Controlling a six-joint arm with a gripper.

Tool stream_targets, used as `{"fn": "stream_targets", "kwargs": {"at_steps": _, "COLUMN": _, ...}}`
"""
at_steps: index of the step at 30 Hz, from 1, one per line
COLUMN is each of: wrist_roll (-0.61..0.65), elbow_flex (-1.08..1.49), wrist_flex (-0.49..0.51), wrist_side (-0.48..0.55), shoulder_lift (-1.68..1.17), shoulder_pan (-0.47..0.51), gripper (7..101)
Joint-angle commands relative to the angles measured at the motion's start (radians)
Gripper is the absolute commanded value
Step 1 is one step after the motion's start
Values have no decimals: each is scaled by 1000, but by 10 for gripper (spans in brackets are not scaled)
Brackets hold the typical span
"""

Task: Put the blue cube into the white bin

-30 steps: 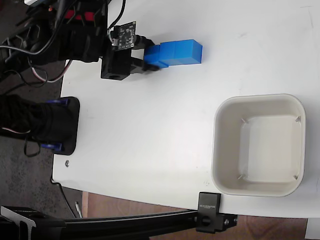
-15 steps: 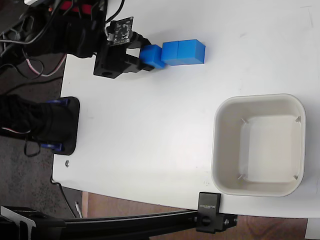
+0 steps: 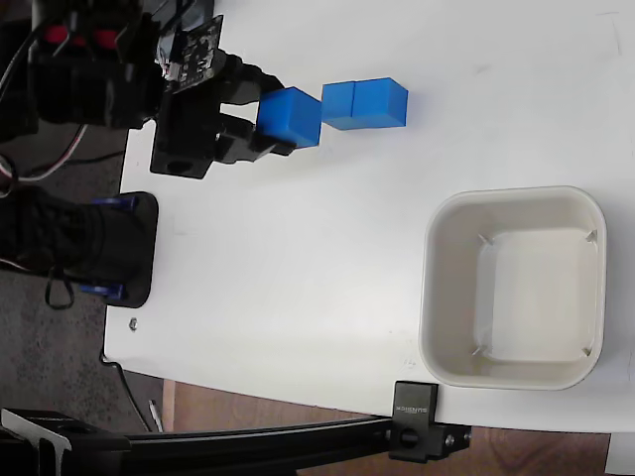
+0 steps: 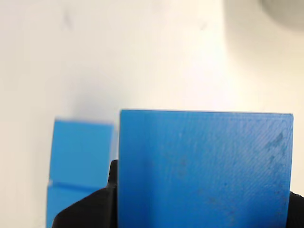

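Observation:
My gripper (image 3: 281, 119) is shut on a blue cube (image 3: 290, 116), which looks lifted off the white table near its upper left. The black fingers (image 3: 248, 147) grip it from two sides. In the wrist view this blue cube (image 4: 204, 168) fills the lower frame between the dark fingers (image 4: 88, 211). Two more blue cubes (image 3: 365, 104) sit side by side on the table just right of the held one; in the wrist view these other cubes (image 4: 80, 161) appear at lower left. The white bin (image 3: 437, 297) stands empty at the right, well apart from the gripper.
The arm's black base plate (image 3: 114, 248) sits at the table's left edge. A black clamp (image 3: 425, 434) on a rail grips the table's bottom edge just below the bin. Cables hang at upper left.
The gripper has drawn the held cube leftward away from the other two cubes, opening a gap. The cube looks larger now, so it has risen toward the camera.

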State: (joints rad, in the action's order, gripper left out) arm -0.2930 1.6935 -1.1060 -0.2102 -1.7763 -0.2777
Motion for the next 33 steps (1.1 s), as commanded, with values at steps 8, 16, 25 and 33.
{"fn": "stream_targets", "kwargs": {"at_steps": 8, "wrist_roll": 193, "elbow_flex": -434, "wrist_flex": 12, "wrist_side": 209, "shoulder_lift": 270, "shoulder_pan": 262, "gripper": 360}}
{"fn": "stream_targets", "kwargs": {"at_steps": 16, "wrist_roll": 249, "elbow_flex": -670, "wrist_flex": -11, "wrist_side": 258, "shoulder_lift": 459, "shoulder_pan": 351, "gripper": 360}}
{"fn": "stream_targets", "kwargs": {"at_steps": 25, "wrist_roll": 265, "elbow_flex": -718, "wrist_flex": 138, "wrist_side": 268, "shoulder_lift": 558, "shoulder_pan": 397, "gripper": 371}}
{"fn": "stream_targets", "kwargs": {"at_steps": 33, "wrist_roll": 272, "elbow_flex": -936, "wrist_flex": 92, "wrist_side": 282, "shoulder_lift": 727, "shoulder_pan": 419, "gripper": 409}}
